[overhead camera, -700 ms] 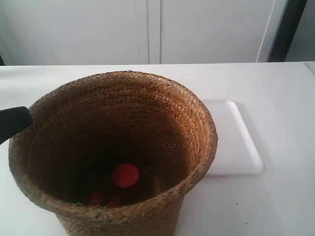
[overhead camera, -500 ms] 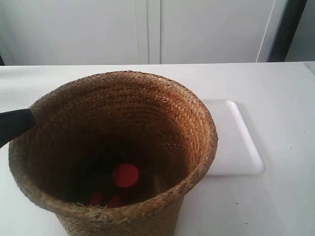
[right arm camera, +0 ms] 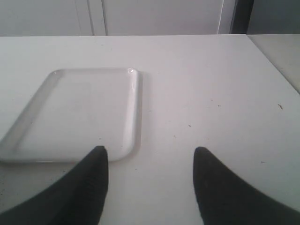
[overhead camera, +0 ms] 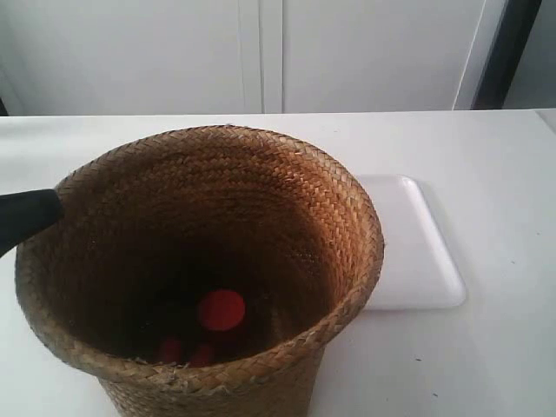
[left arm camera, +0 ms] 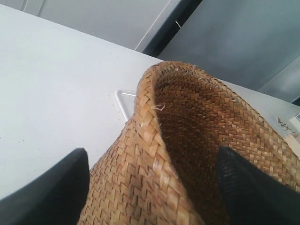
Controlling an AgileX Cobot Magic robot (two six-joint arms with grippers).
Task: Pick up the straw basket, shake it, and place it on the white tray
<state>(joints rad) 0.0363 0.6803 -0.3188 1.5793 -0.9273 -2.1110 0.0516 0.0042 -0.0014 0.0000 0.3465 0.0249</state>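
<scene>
Left gripper (left arm camera: 152, 152) spread astride the straw basket (overhead camera: 287, 191) rim, right gripper (right arm camera: 151, 151) spread and empty, basket at nine o'clock of the white tray (overhead camera: 426, 261): lifting, shaking, placing all seem left.

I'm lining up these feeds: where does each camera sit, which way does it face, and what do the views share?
Exterior view: above the table, looking down into the straw basket; one black finger at the view's left edge.
Left wrist view: on the left arm, facing the basket's rim; left gripper straddles it.
Right wrist view: on the right arm, facing the white tray; right gripper open.
All three show the tray.
</scene>
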